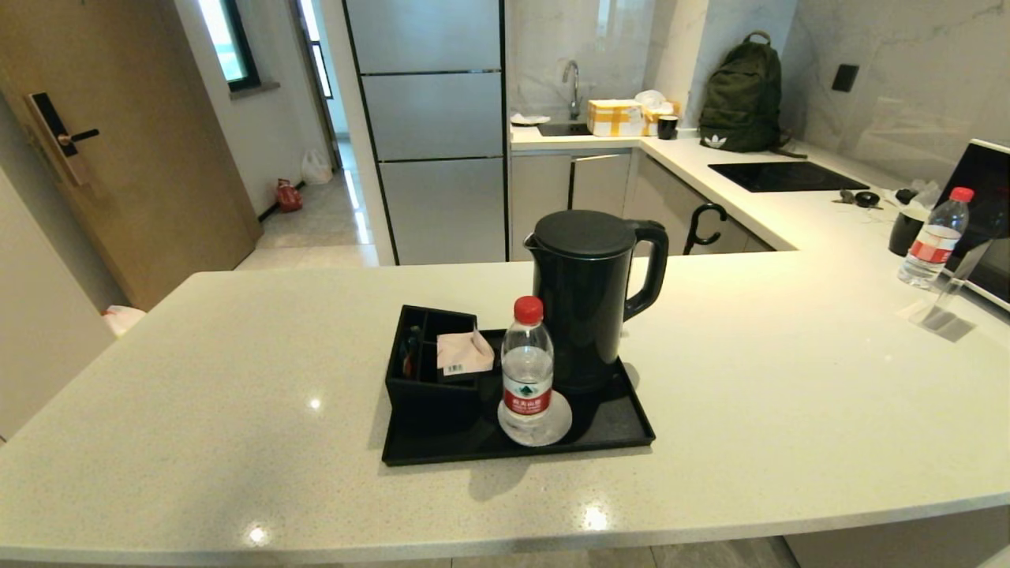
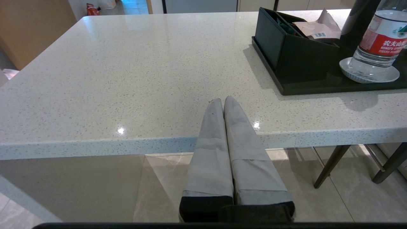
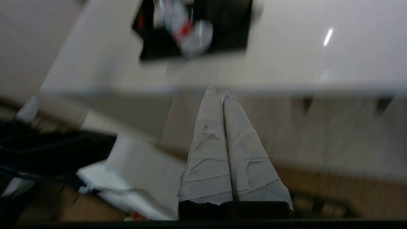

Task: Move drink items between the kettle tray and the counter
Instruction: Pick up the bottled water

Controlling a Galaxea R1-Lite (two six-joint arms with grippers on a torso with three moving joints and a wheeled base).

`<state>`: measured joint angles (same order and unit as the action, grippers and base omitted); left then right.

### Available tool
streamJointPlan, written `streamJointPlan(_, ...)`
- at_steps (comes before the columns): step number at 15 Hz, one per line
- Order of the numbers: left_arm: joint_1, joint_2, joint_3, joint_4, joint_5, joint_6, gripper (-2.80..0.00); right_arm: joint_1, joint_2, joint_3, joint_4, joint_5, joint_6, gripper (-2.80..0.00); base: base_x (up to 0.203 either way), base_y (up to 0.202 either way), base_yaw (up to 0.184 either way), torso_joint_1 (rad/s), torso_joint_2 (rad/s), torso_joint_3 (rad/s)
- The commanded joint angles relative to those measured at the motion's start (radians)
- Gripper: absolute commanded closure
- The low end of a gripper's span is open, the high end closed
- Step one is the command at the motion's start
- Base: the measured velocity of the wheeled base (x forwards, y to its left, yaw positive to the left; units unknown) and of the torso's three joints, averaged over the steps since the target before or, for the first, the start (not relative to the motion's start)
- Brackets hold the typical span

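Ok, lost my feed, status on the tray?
Both grippers, left, right, shut, off the counter. Water bottle upright on kettle tray. Nothing blocking.

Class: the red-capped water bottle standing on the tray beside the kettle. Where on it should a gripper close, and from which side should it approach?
Grip the water bottle around its upright body, near the label. Approach from the front: the kettle crowds its back right, the compartment box its left.

A tan wooden door with a black lever handle (image 1: 75,136) stands left of a tall grey panelled cabinet (image 1: 430,126). Pale glossy floor tiles (image 1: 316,229) run toward a bright window (image 1: 229,39). White marble wall (image 1: 892,71) backs a black inset hob (image 1: 785,176) and chrome sink tap (image 1: 574,83).
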<state>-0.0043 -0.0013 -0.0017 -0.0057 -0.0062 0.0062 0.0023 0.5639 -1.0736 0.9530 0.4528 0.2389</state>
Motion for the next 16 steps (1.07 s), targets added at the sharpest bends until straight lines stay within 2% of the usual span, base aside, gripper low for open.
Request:
streamJointPlan(1, 0.000, 0.001, 0.001, 0.000, 0.000, 0.000, 0.00, 0.002, 0.253, 0.072, 0.037, 0.049, -0.003, 0.00, 0.000, 0.000, 0.000, 0.000, 0.00, 0.000)
streamJointPlan(3, 0.000, 0.001, 0.000, 0.000, 0.000, 0.000, 0.00, 0.005, 0.363, 0.142, 0.027, 0.059, -0.045, 0.00, 0.000, 0.000, 0.000, 0.000, 0.00, 0.000)
streamJointPlan(5, 0.000, 0.001, 0.000, 0.000, 0.000, 0.000, 0.00, 0.007, 0.439, 0.180, 0.021, 0.052, -0.126, 0.00, 0.000, 0.000, 0.000, 0.000, 0.00, 0.000)
streamJointPlan(8, 0.000, 0.001, 0.001, 0.000, 0.000, 0.000, 0.00, 0.008, 0.474, 0.200, -0.015, 0.049, -0.155, 0.00, 0.000, 0.000, 0.000, 0.000, 0.00, 0.000)
streamJointPlan(9, 0.000, 0.001, 0.000, 0.000, 0.000, 0.000, 0.00, 0.034, 0.499, 0.219, -0.066, 0.038, -0.156, 0.00, 0.000, 0.000, 0.000, 0.000, 0.00, 0.000)
streamJointPlan(12, 0.000, 0.001, 0.000, 0.000, 0.000, 0.000, 0.00, 0.172, 0.587, 0.274, -0.332, -0.018, -0.153, 0.00, 0.000, 0.000, 0.000, 0.000, 0.00, 0.000)
streamJointPlan(14, 0.000, 0.001, 0.000, 0.000, 0.000, 0.000, 0.00, 0.284, 0.685, 0.347, -0.571, -0.108, -0.150, 0.00, 0.000, 0.000, 0.000, 0.000, 0.00, 0.000)
streamJointPlan(16, 0.000, 0.001, 0.000, 0.000, 0.000, 0.000, 0.00, 0.352, 0.752, 0.425, -0.774, -0.193, -0.145, 0.00, 0.000, 0.000, 0.000, 0.000, 0.00, 0.000)
